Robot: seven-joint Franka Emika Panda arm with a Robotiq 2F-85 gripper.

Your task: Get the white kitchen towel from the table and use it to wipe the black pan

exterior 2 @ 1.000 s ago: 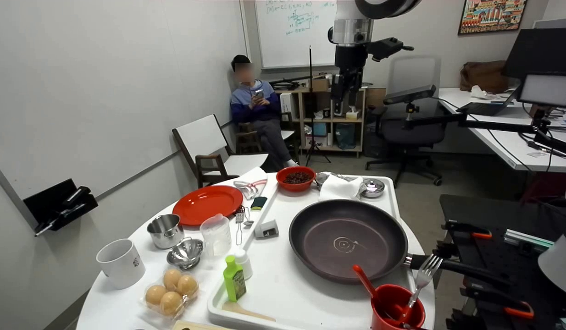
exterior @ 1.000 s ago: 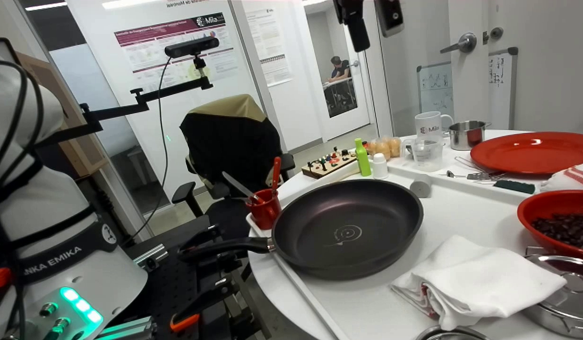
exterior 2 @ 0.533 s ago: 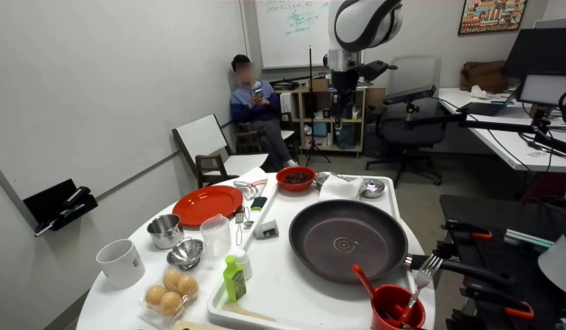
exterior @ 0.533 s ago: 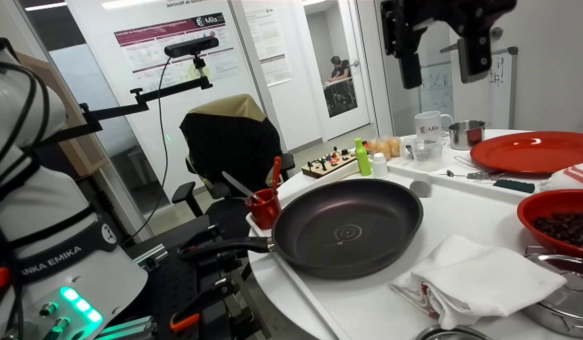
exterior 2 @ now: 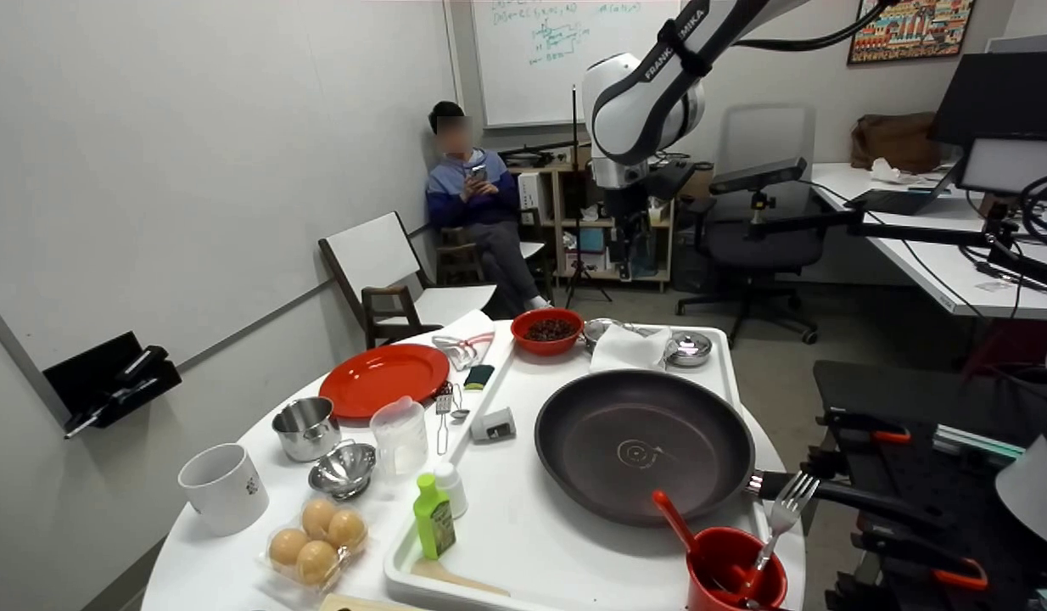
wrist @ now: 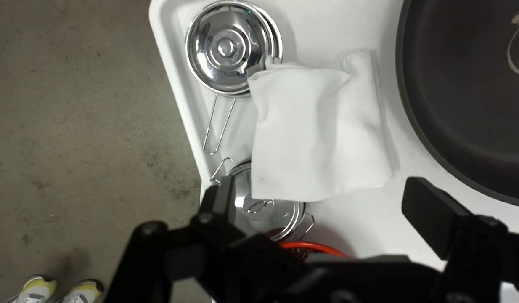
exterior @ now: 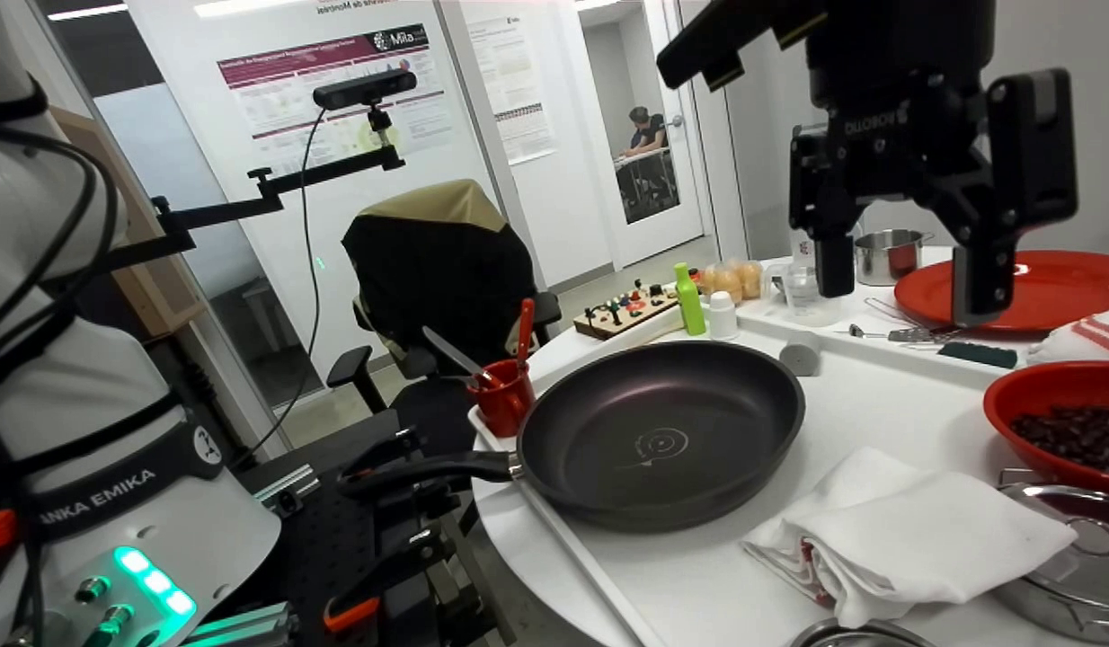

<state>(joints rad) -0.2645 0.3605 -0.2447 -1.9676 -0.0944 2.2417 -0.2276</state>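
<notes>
Atop the table (exterior 2: 205, 568), on a white tray (exterior 2: 498, 509), the white kitchen towel (wrist: 301, 139) lies just beside the black pan (exterior: 617, 422), while the gripper (exterior: 909, 296), jaws wide apart around nothing, has just sunk nearer the pan's level, so grasping the towel seems next, wiping unstarted.

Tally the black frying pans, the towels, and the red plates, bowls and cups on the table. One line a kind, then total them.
Black frying pan: 1
Towels: 2 (white kitchen towel, red-striped towel)
Red plate: 1
Red bowl: 1
Red cup: 1
Total: 6
</notes>
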